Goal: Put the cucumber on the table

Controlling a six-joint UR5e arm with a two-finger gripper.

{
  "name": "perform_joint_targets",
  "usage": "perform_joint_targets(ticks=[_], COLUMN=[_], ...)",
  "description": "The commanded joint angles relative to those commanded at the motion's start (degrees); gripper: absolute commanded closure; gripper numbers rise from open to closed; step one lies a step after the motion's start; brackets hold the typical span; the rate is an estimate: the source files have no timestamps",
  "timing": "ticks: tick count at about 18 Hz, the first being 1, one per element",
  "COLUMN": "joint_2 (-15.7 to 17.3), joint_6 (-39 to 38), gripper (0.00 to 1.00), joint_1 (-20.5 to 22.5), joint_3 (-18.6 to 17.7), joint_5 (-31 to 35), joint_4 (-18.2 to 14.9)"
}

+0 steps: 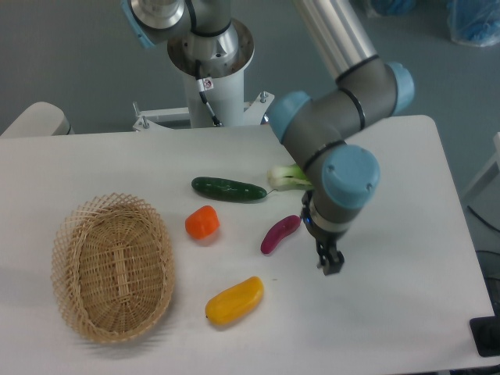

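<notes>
Woven wicker catches our eye first: the oval basket (112, 268) sits at the left of the white table (406, 305), and we see nothing inside it.

In this single camera view, we find the cucumber (229, 189) lying flat on the tabletop near its centre, at about one o'clock from the basket and apart from it. An orange pepper (202, 223) rests just beside the cucumber, at its seven o'clock. A yellow pepper (234, 300) lies at the orange one's five o'clock. A purple eggplant (280, 233) sits at four o'clock from the cucumber. The pale stalk of a leafy vegetable (287, 177) shows at the cucumber's three o'clock, its leaves hidden behind the arm.

The gripper (331, 264) hangs over bare table at the eggplant's four o'clock, carrying nothing. Its fingers look pressed together, though from this angle we cannot tell for sure.

Beyond the table we see grey floor, the white robot pedestal (214, 78) at twelve o'clock, and blue objects (473, 19) at the top right corner.
</notes>
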Motion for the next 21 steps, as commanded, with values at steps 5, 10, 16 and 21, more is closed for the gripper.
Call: perform_joint_targets(ticks=[5,10,16,21], joint_2=[-2.90,-4.05,-4.31,-4.31], joint_6=[-9.39,-13.37,-13.28,-13.37], gripper=[0.00,0.00,0.00,0.00], joint_1=[-1.48,-3.25,-3.34,-3.43], joint_3=[3.51,4.75,4.67,4.67], joint_5=[-0.09,-0.26,-0.09,-0.09], joint_4=[0.18,0.35,0.44,0.44])
